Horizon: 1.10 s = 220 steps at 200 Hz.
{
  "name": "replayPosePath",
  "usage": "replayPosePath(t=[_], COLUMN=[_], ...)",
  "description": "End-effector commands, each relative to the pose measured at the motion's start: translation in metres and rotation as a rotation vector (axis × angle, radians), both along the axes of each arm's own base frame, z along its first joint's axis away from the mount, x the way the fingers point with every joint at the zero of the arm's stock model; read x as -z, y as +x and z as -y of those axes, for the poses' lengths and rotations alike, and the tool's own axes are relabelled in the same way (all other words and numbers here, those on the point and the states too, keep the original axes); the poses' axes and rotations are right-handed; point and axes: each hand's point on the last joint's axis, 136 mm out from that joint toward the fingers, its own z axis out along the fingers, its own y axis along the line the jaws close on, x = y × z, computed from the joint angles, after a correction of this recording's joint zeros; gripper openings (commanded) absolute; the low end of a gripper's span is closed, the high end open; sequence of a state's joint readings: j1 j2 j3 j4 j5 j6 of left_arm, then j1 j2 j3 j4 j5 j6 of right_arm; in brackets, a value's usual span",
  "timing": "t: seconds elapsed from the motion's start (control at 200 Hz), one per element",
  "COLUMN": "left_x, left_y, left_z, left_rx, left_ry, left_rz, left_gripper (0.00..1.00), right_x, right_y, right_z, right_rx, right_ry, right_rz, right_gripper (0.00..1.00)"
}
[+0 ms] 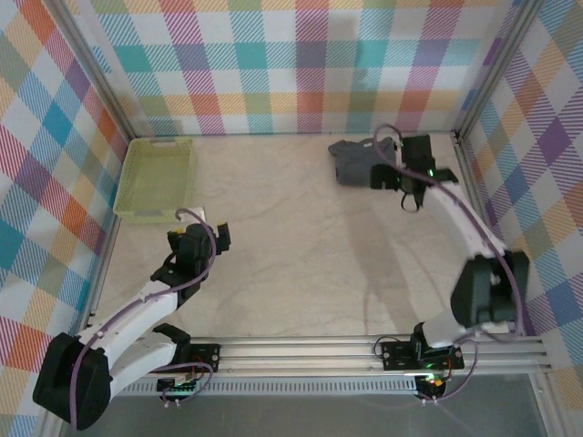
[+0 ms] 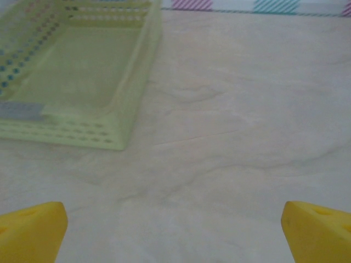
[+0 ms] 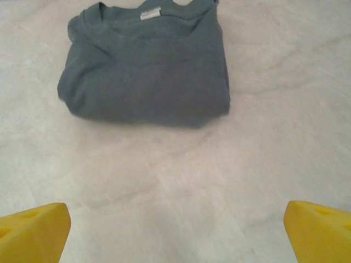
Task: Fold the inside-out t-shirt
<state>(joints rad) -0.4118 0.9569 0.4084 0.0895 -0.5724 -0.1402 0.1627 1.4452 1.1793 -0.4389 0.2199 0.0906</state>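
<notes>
Yellow fingertips (image 3: 34, 231) of the right gripper (image 1: 393, 169) stand wide apart with nothing between them, poised over bare tabletop (image 1: 291, 259) just short of the inside-out t-shirt (image 3: 145, 71). The slate-grey garment lies near the far right corner of the tabletop, gathered into a compact, roughly rectangular bundle. Its collar faces the far edge and a small white neck label (image 3: 149, 13) is exposed. No sleeve sticks out in the right wrist view, and the near edge of the bundle looks rounded rather than crisp. The left gripper (image 1: 198, 233) sits well apart, by the left edge of the tabletop, its own yellow fingertips (image 2: 30, 230) equally wide and holding nothing. Ahead of it is the lime-green mesh basket (image 2: 131, 98), which occupies the far left corner.

Judging by how the cloth lies, the folding itself looks all but complete, and the step in hand appears to be the withdrawal and a check of the result. If so, the right arm only has to go back to rest without snagging the top layer, since soft cloth drags easily and one caught edge could undo the fold. If the bundle is judged too loose, a light press along its near edge would flatten it.
</notes>
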Motion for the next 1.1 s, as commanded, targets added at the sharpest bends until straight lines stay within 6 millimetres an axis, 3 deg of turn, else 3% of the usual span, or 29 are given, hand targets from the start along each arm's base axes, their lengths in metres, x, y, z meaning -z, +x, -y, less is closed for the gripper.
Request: replayPosePath(t=[0.0, 0.1, 0.21, 0.33, 0.465, 0.675, 0.82, 0.96, 1.095], left_x=[-0.023, -0.001, 0.014, 0.026, 0.028, 0.04, 0.042, 0.059, 0.058], left_y=[0.012, 0.026, 0.043, 0.054, 0.064, 0.077, 0.077, 0.086, 0.087], left_z=[-0.015, -0.013, 0.011, 0.019, 0.02, 0.007, -0.001, -0.007, -0.009], left_rx=[-0.053, -0.028, 0.11, 0.193, 0.238, 0.24, 0.216, 0.206, 0.208], left_ry=[0.057, 0.104, 0.096, 0.056, 0.069, 0.033, 0.004, -0.042, -0.053], left_rz=[0.131, 0.08, 0.069, 0.072, 0.079, 0.076, 0.099, 0.062, 0.063], left_gripper=[1.0, 1.0, 1.0, 1.0, 1.0, 1.0, 1.0, 1.0, 1.0], right_x=[0.025, 0.046, 0.076, 0.103, 0.098, 0.097, 0.097, 0.099, 0.102], right_y=[-0.009, -0.027, -0.028, -0.025, -0.015, -0.003, -0.006, -0.008, -0.01], right_z=[0.014, 0.026, 0.041, 0.03, 0.015, 0.029, 0.03, 0.028, 0.025], right_rx=[0.045, 0.065, 0.125, 0.078, -0.025, -0.033, -0.046, -0.066, -0.082], right_ry=[-0.029, -0.074, -0.095, -0.034, -0.006, 0.054, 0.093, 0.106, 0.106], right_rz=[0.124, 0.176, 0.165, 0.205, 0.258, 0.359, 0.36, 0.368, 0.387], right_gripper=[1.0, 1.0, 1.0, 1.0, 1.0, 1.0, 1.0, 1.0, 1.0])
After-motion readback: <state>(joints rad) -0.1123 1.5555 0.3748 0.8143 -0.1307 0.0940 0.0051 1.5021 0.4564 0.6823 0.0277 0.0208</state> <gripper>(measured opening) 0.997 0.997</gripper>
